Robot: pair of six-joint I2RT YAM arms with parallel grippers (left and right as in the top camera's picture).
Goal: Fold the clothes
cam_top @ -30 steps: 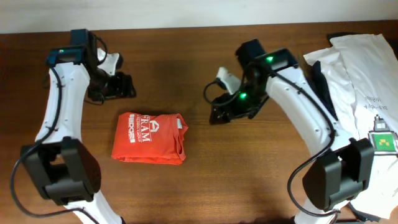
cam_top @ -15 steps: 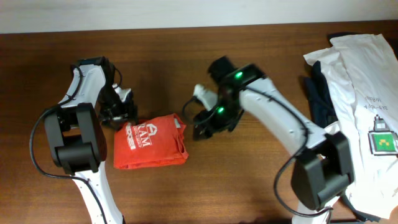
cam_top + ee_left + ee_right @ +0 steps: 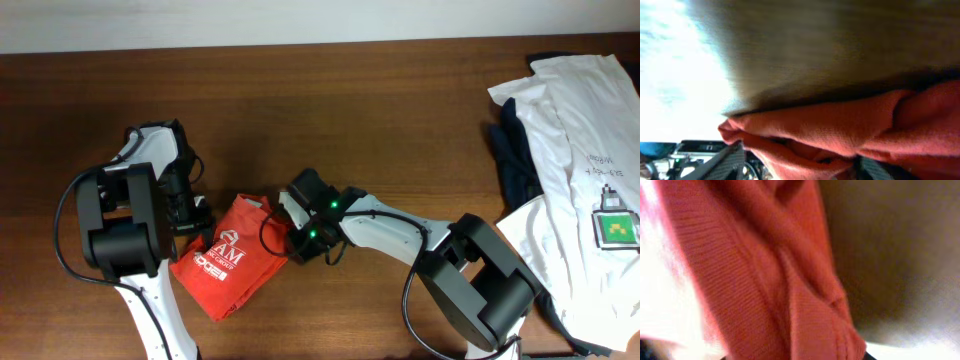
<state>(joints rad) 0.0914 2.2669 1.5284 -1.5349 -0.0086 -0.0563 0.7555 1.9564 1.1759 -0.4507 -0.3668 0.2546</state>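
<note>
The big brown table (image 3: 400, 120) holds everything. Far off on the robot's right side lie a white shirt (image 3: 590, 120) and a dark garment (image 3: 512, 150), well apart from the job.

The red-orange T-shirt (image 3: 228, 268) lies on the table between the two arms, folded into a small pack. It sits crooked. Its long way runs from the top, near the right arm, down toward the front edge on the left arm's side. The white letters face up.

The left gripper (image 3: 192, 225) is at the shirt's left edge, touching it. The right gripper (image 3: 292, 238) is at the top right corner, touching it too. So the shirt lies to the right of the left gripper and to the left of the right gripper. Both are about as near.

In both wrist views red cloth fills part of the picture, very close and blurry. I cannot tell if either gripper is pinching the cloth or not.

I think the next move must turn the pack straight.
</note>
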